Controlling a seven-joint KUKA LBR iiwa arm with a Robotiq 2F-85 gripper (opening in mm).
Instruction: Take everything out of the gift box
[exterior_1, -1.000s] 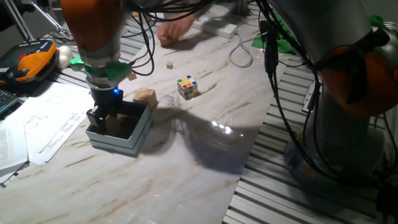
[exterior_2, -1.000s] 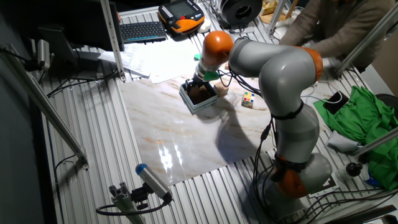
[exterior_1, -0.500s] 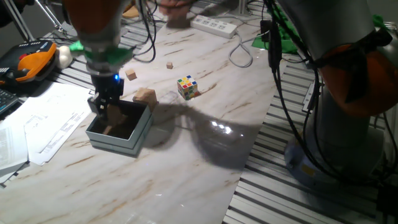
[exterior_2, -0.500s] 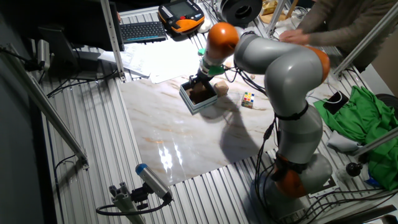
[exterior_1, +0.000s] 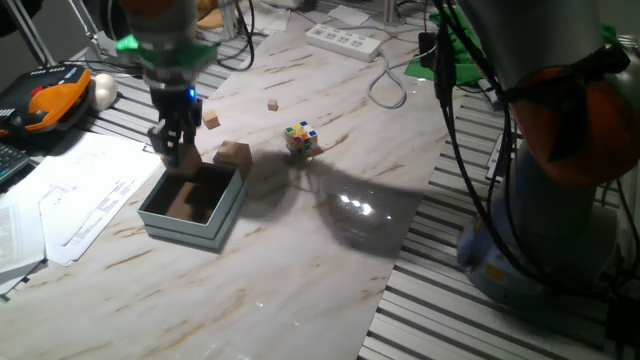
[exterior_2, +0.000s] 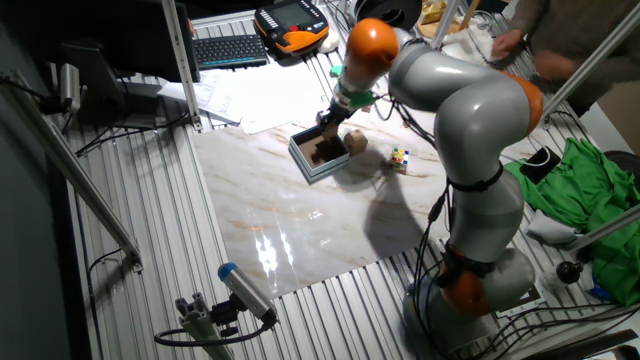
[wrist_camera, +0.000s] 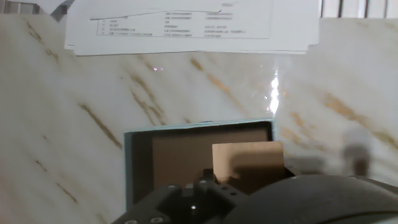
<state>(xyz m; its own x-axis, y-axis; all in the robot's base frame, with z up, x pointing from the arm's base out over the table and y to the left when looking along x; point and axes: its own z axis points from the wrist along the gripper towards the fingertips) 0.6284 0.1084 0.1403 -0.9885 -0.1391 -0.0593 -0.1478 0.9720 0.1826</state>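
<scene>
A: Marble-patterned tabletop (exterior_1: 300, 250) on a slatted metal bench (exterior_2: 150, 230); printed white paper sheets (exterior_1: 70, 205) lie at its nine o'clock edge, with an orange-and-black handheld pendant (exterior_1: 45, 100) and a white ball (exterior_1: 103, 90) toward ten o'clock.

B: At twelve o'clock, a white power strip (exterior_1: 345, 40) and a grey cable loop (exterior_1: 385, 85). A tiny tan cube (exterior_1: 273, 104) sits alone on the marble. From the other fixed view: black keyboard (exterior_2: 228, 50) at eleven o'clock, green cloth (exterior_2: 580, 190) at three.
</scene>
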